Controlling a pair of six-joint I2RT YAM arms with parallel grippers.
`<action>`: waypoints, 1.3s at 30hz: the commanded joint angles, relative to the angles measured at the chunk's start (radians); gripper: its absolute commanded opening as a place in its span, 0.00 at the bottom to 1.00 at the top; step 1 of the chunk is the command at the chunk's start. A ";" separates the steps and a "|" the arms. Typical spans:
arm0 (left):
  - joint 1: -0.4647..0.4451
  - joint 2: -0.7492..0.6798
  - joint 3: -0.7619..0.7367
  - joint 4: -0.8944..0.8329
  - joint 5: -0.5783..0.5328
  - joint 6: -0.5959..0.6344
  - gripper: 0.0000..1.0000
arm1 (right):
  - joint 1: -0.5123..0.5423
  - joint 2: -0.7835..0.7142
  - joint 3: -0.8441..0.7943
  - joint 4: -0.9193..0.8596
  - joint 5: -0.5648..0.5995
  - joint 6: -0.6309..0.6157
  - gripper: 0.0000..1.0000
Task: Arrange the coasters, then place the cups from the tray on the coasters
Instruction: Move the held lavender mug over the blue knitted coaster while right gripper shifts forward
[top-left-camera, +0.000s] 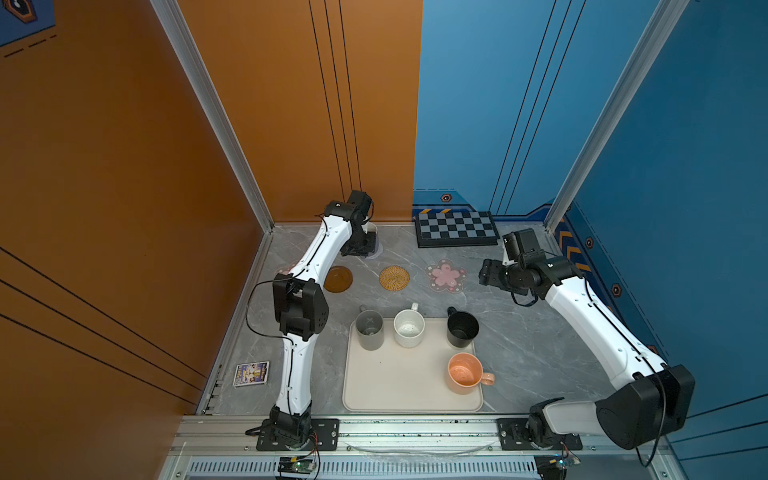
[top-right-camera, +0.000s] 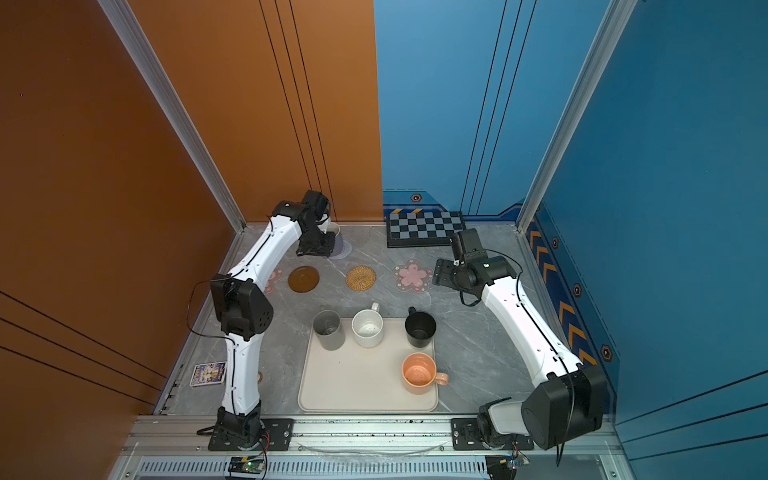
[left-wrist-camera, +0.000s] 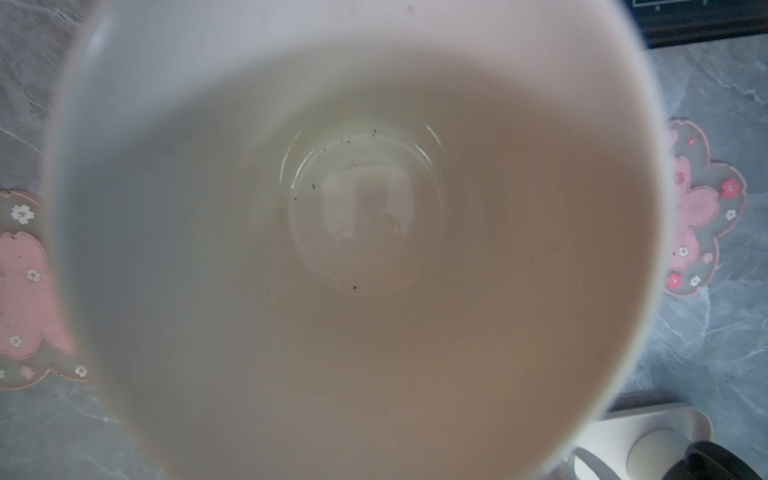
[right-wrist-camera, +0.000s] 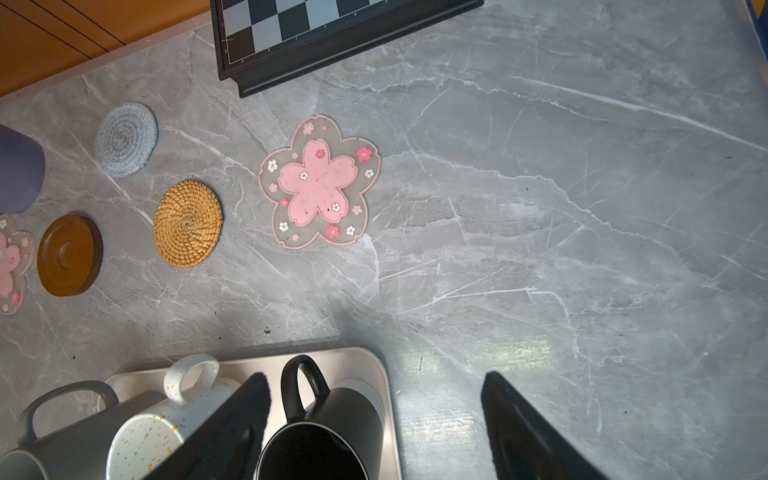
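Lavender mug (right-wrist-camera: 16, 170) is clamped in my left gripper (top-left-camera: 365, 245) at the far left of the bench (right-wrist-camera: 540, 208). It is not yet on the grey-blue knitted coaster (right-wrist-camera: 126, 139), which lies just beside it, toward the chequered board (right-wrist-camera: 332, 25). The orange wall (right-wrist-camera: 62, 33) stands close behind, so I judge the move must be short and sideways. My right gripper (right-wrist-camera: 374, 376) hangs released near the black mug (right-wrist-camera: 324, 436) on the tray (right-wrist-camera: 345, 353).
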 joint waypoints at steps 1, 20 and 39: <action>0.008 0.043 0.099 0.021 0.010 0.013 0.00 | -0.012 0.020 0.045 -0.023 0.000 -0.004 0.82; 0.021 0.281 0.336 0.027 -0.087 0.002 0.00 | -0.010 0.159 0.070 0.030 -0.002 0.036 0.81; 0.035 0.348 0.399 0.104 -0.092 -0.028 0.00 | 0.002 0.223 0.059 0.050 0.002 0.056 0.81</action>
